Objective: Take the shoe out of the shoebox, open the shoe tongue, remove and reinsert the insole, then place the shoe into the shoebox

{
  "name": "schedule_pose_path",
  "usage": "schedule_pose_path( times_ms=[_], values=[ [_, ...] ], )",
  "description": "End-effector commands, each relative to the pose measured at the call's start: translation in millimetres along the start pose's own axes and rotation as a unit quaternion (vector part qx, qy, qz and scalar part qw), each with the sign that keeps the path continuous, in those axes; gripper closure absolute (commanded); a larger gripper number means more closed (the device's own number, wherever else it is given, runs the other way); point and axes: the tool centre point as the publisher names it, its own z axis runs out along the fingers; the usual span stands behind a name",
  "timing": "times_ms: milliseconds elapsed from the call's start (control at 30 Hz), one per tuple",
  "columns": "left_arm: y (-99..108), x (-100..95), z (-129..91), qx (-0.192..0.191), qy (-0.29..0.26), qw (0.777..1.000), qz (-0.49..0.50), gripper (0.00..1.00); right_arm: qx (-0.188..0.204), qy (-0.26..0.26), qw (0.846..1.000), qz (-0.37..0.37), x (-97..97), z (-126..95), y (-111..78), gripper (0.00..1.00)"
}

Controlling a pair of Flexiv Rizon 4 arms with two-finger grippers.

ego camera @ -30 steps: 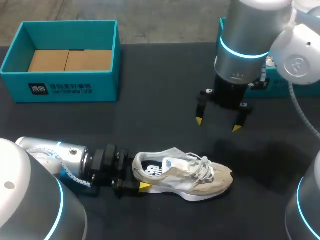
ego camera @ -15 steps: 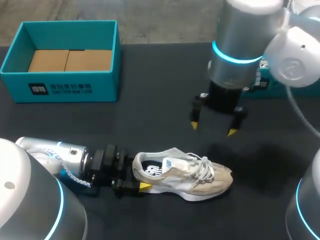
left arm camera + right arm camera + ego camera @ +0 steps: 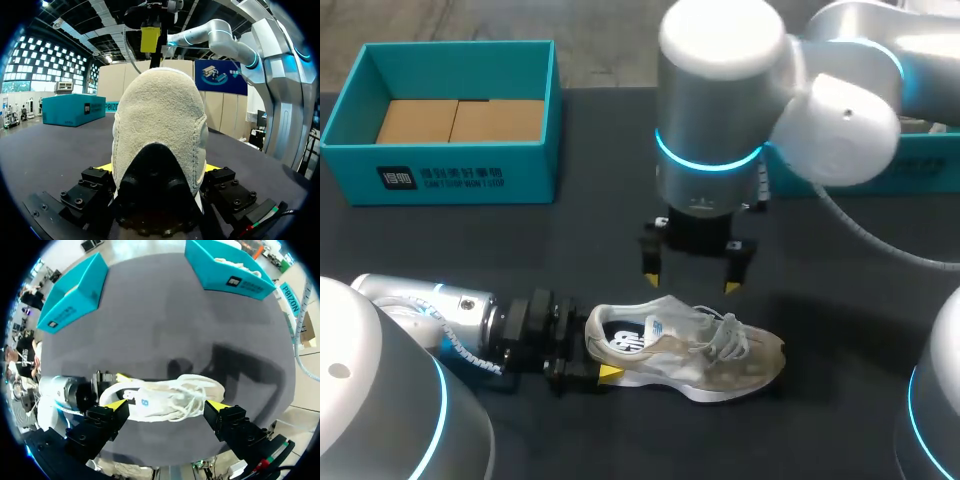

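While, from overhead, the left gripper (image 3: pixel 590 347) clenches the heel of the beige sneaker (image 3: pixel 690 345), the right gripper (image 3: pixel 691 277) hangs released just above its tongue. Left wrist: the heel sits wedged between both jaws. Right wrist: the sneaker lies beneath the spread jaws.

You see a beige suede shoe (image 3: pixel 690 350) with white laces, a blue tongue tab and a dark insole printed white. The far-left shoebox (image 3: pixel 450 165) is teal, brown inside, with a black label. The tabletop (image 3: pixel 600 230) is black. The right claw (image 3: pixel 691 275) and left claw (image 3: pixel 588 348) are black, tipped yellow.
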Motion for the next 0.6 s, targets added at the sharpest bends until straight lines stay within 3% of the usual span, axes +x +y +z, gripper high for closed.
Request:
schedule_pose_path(
  times_ms=[33,467,600],
  values=[
    [2.9,-0.3,-2.1,-0.001,0.001,1.0,0.0,1.0,0.008,-0.026,0.999,0.018,24.3,12.1,-7.2,0.0],
    [2.9,-0.3,-2.1,-0.001,0.001,1.0,0.0,1.0,0.008,-0.026,0.999,0.018,24.3,12.1,-7.2,0.0],
    [2.9,-0.3,-2.1,-0.001,0.001,1.0,0.0,1.0,0.006,-0.051,0.998,0.031,39.0,11.1,-15.9,0.0]
  ],
)
